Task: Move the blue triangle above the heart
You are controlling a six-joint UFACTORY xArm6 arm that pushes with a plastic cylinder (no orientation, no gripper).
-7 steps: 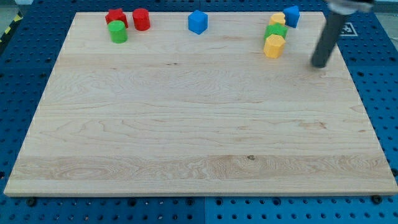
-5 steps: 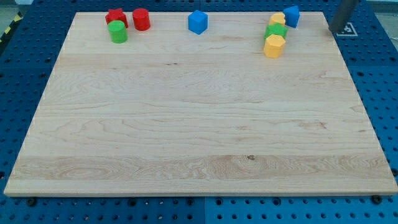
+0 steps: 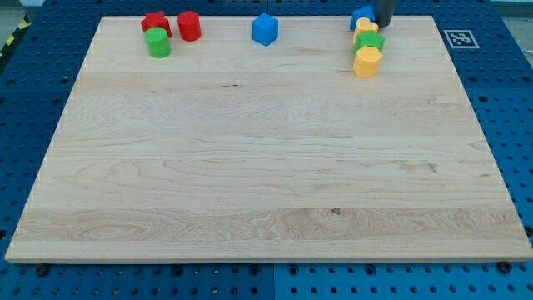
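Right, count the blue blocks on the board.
2. One blue block sits at the view's top centre; the other blue block is at the top right, touching my tip. None seems hidden.

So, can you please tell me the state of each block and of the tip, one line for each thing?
my tip: at the view's top edge, against the blue triangle's right side
blue triangle: at the top edge, touching the yellow heart
yellow heart: just below the triangle
green block: between the two yellow blocks
yellow hexagon: lowest of the column
blue cube: alone
two red blocks: top left
green cylinder: touching a red block
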